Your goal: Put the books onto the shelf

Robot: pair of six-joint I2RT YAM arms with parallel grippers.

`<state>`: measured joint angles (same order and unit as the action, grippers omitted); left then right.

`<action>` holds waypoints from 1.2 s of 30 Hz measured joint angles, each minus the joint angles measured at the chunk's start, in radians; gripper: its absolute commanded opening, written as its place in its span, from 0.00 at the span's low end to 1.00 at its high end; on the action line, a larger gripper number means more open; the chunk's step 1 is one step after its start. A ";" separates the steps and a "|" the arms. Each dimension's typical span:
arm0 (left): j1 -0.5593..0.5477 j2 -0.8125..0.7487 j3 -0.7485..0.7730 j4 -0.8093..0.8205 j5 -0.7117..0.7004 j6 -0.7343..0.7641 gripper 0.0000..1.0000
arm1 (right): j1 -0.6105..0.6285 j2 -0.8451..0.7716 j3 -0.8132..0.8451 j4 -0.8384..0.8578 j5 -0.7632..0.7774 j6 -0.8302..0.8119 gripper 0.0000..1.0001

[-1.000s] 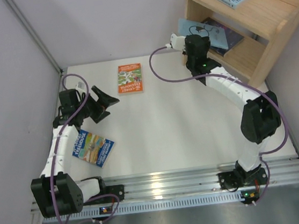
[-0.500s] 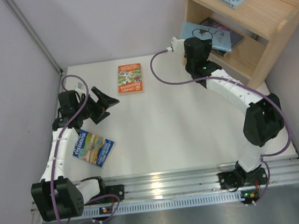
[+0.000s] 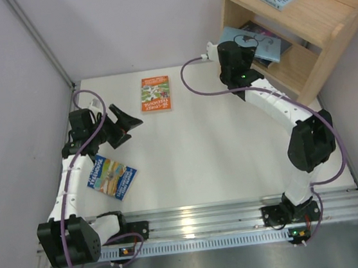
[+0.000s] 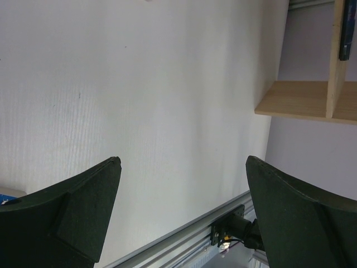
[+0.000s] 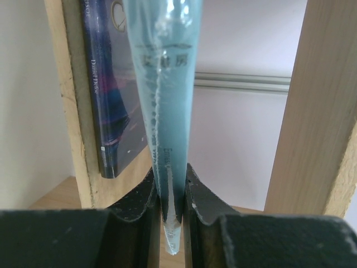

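Right wrist view: the light-blue book [image 5: 164,84] is clamped edge-on in the right gripper [image 5: 170,187] at the shelf [image 3: 323,11].
The book's long axis is held crosswise to the jaws at the lower tier, where the purple book [image 5: 109,100] is seen close beside it. The left gripper [image 4: 183,162] is held wide apart and empty; the orange book [image 3: 155,93] and an illustrated book [image 3: 111,176] are found on the table [image 3: 219,142], nearer that arm.
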<state>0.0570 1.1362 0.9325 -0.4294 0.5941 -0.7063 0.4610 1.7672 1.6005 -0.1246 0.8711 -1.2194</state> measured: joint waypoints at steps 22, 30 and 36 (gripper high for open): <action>0.000 0.000 -0.008 -0.004 -0.003 0.002 0.99 | -0.064 0.125 0.138 -0.125 -0.018 0.089 0.17; 0.000 -0.005 -0.008 -0.004 0.000 -0.001 0.99 | -0.073 0.126 0.156 -0.174 -0.077 0.153 0.28; 0.000 -0.030 -0.008 -0.004 0.000 -0.001 0.99 | -0.074 0.140 0.180 -0.215 -0.122 0.194 0.33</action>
<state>0.0570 1.1061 0.9245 -0.4335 0.5945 -0.7071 0.3874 1.9076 1.7809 -0.3397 0.7494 -1.0252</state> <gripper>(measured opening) 0.987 0.312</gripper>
